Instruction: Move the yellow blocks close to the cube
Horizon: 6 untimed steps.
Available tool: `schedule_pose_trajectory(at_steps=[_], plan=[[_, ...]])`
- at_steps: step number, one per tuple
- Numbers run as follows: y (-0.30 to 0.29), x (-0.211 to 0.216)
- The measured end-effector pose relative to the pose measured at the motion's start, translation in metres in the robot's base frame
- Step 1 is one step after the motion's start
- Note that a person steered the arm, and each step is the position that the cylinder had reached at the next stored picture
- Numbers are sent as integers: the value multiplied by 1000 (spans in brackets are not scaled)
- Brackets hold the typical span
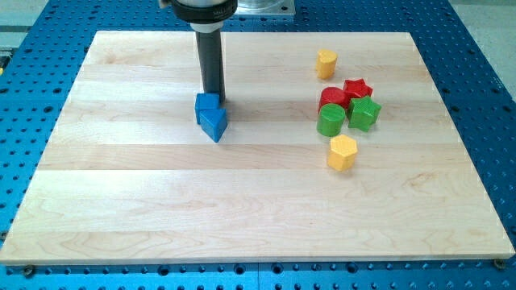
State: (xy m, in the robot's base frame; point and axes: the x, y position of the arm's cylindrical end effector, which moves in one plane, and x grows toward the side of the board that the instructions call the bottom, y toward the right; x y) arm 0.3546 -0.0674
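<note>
A yellow block [326,63], roughly heart or pentagon shaped, stands near the view's top right. A yellow hexagonal block [342,152] stands below the cluster at the right. A blue block [211,117] stands left of the board's centre. My rod comes down from the view's top, and my tip [214,95] is right behind the blue block, at its top edge and apparently touching it. Both yellow blocks lie far to the right of my tip.
A cluster at the right holds a red star [357,88], a red round block [331,98], a green round block [330,120] and a green star-like block [364,113]. The wooden board [161,201] lies on a blue perforated table.
</note>
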Motion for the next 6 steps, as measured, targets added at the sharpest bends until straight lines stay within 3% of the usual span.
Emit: schedule_pose_trajectory(at_steps=[1, 2, 3, 4, 5, 6], plan=[[47, -63], [143, -111], [220, -112], [212, -65], [95, -40], [44, -48]])
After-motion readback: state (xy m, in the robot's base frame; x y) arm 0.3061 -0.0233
